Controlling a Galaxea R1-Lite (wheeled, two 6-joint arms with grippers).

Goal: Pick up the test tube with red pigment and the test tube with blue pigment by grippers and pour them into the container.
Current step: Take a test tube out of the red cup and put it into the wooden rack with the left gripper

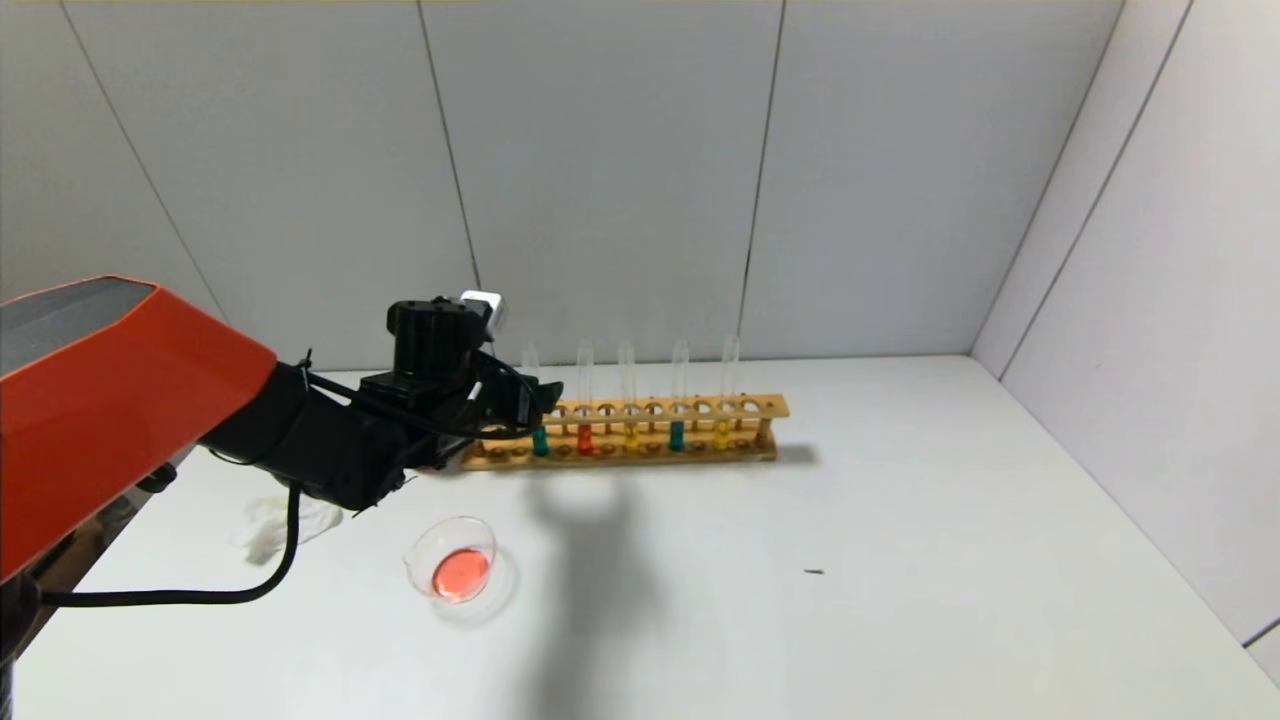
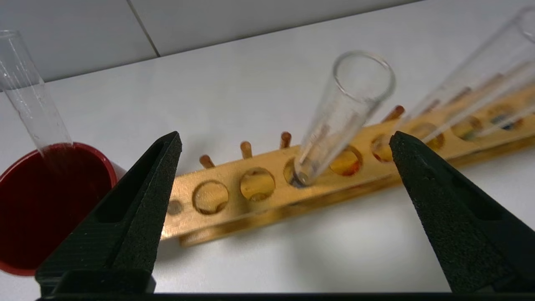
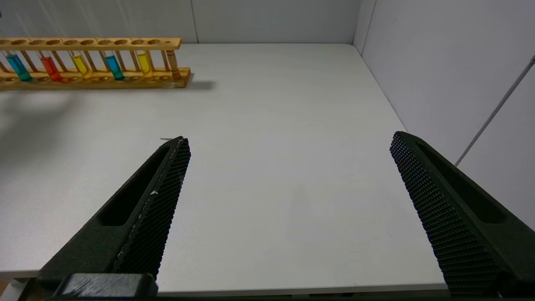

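Blue tube [image 2: 342, 113] between spread fingers [image 2: 138, 205]

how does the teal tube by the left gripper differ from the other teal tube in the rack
The near teal tube stands at the rack's left end, right beside the open left gripper; the far teal tube stands toward the right end, well clear of it, between two yellow tubes. Both stand upright with teal liquid at the bottom.

In the head view the left pincer [image 1: 535, 400] covers the wooden rack's [image 1: 700, 408] nine-o'clock end. The left wrist view cuts off the dark red cup [image 2: 46, 200] at its edge, and the farther tubes' liquid is too blurred to tell.
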